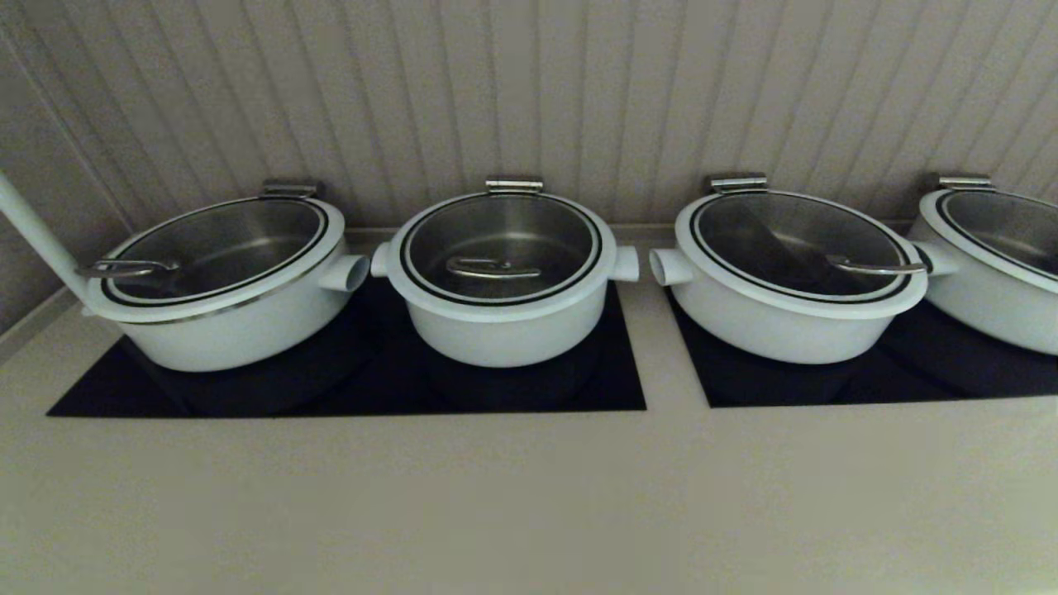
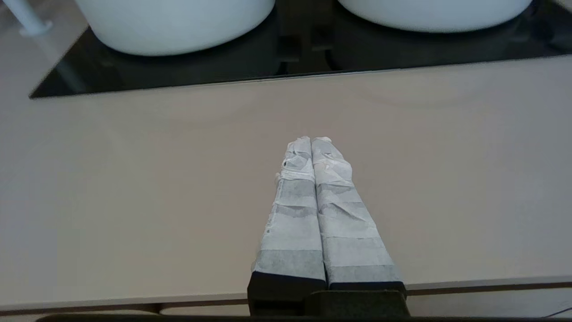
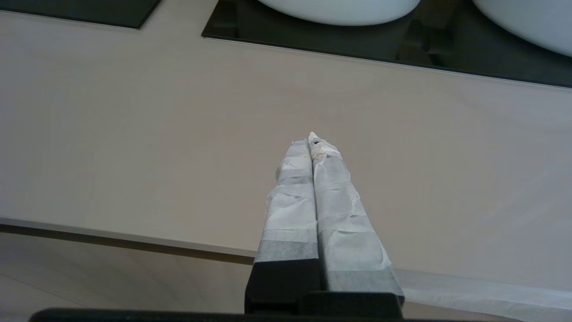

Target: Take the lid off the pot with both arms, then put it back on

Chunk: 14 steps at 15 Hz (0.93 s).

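The pot [image 1: 502, 330], wide and fairly shallow with white side stubs, stands second from the left on a black cooktop. Its glass lid [image 1: 501, 248] sits closed on it, with the curved steel bar handle [image 1: 493, 268] at its centre. Neither arm shows in the head view. My left gripper [image 2: 311, 139] is shut and empty, low over the beige counter near its front edge, well short of the pots. My right gripper [image 3: 310, 138] is shut and empty too, over the counter's front edge. The pot's lower wall shows in the left wrist view [image 2: 438, 13].
Similar white pots with glass lids stand to the left [image 1: 223, 281] and right [image 1: 793, 273], with another at the far right [image 1: 1000, 264]. Two black cooktop panels [image 1: 612, 388] lie in the beige counter [image 1: 529, 496]. A ribbed wall closes the back. A white rod [image 1: 33, 231] leans at far left.
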Motion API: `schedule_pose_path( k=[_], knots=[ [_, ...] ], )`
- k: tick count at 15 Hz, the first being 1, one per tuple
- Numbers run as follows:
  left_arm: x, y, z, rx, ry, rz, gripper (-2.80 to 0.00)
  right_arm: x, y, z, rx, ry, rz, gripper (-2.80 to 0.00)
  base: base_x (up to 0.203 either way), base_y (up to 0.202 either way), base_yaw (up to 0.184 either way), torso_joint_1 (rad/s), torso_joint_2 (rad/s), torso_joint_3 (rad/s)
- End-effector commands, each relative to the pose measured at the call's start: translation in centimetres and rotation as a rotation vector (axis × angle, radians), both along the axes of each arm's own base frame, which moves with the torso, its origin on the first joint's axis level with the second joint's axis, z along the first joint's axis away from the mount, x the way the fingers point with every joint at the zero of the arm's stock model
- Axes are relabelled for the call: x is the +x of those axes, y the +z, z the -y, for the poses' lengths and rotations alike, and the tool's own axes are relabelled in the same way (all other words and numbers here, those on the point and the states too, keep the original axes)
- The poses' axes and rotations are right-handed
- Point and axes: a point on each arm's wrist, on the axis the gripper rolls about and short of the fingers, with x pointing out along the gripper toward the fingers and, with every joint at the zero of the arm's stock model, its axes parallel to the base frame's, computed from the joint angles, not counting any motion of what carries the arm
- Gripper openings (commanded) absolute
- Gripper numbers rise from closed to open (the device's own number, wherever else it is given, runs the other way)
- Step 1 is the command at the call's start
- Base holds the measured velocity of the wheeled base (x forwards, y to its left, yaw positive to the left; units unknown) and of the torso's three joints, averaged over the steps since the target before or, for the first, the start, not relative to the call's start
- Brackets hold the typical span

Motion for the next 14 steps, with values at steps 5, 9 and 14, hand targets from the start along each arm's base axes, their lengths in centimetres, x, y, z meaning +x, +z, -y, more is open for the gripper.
schedule_pose_path(
  k=[5, 9, 14],
  knots=[
    [-0.01, 0.00, 0.00, -0.006, 0.000, 0.002, -2.80, 0.00, -0.01, 0.00, -0.001, 0.000, -0.001, -2.80, 0.000, 0.000, 0.000, 0.000, 0.00, 0.000],
    [-0.01, 0.00, 0.00, -0.006, 0.000, 0.002, -2.80, 0.01, 0.01, 0.00, 0.002, 0.000, -0.001, -2.80, 0.000, 0.000, 0.000, 0.000, 0.00, 0.000],
    [-0.01, 0.00, 0.00, -0.006, 0.000, 0.002, -2.80, 0.00, -0.01, 0.00, 0.001, 0.000, -0.001, -2.80, 0.000, 0.000, 0.000, 0.000, 0.00, 0.000]
  ],
)
